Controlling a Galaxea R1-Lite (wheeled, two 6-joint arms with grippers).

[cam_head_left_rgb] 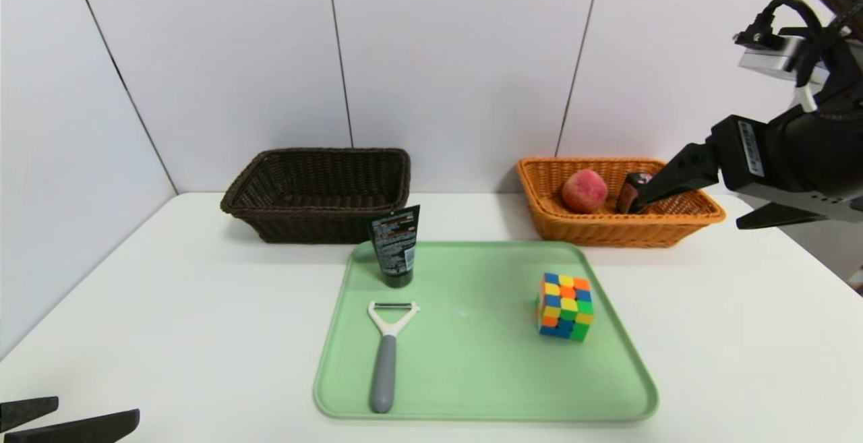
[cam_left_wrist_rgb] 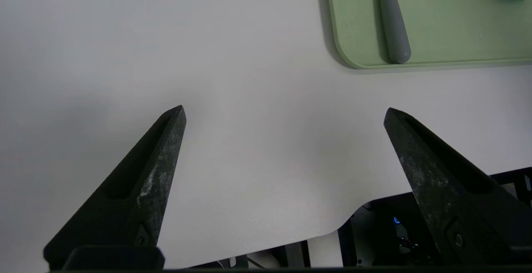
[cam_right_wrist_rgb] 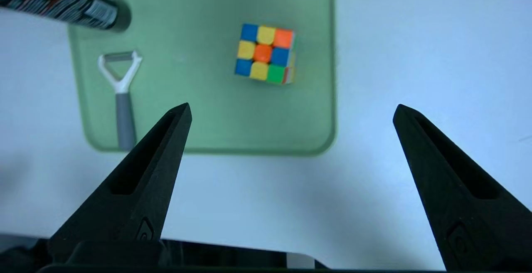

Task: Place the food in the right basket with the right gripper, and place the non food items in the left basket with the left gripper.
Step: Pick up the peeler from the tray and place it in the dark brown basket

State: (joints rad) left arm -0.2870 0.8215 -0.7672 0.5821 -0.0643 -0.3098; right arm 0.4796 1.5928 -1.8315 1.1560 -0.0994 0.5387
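Observation:
A red-pink peach (cam_head_left_rgb: 584, 190) and a small black box (cam_head_left_rgb: 632, 190) lie in the orange-tan right basket (cam_head_left_rgb: 607, 230); a finger partly hides the box. My right gripper (cam_head_left_rgb: 689, 212) (cam_right_wrist_rgb: 293, 106) hangs raised over the table well in front of that basket, open and holding nothing. On the green tray (cam_head_left_rgb: 472, 362) stand a black tube (cam_head_left_rgb: 395, 244) (cam_right_wrist_rgb: 62, 5) and a puzzle cube (cam_head_left_rgb: 565, 307) (cam_right_wrist_rgb: 265, 52). A peeler (cam_head_left_rgb: 387, 352) (cam_left_wrist_rgb: 390, 23) (cam_right_wrist_rgb: 120, 94) lies flat there. The dark brown left basket (cam_head_left_rgb: 317, 193) holds nothing I can see. My left gripper (cam_head_left_rgb: 98, 410) (cam_left_wrist_rgb: 284, 110) is parked open at the table's near left corner.
The white table (cam_head_left_rgb: 168, 308) runs to a wall close behind both baskets. Its front edge (cam_left_wrist_rgb: 291, 235) lies just under the left gripper. Bare table lies on either side of the tray.

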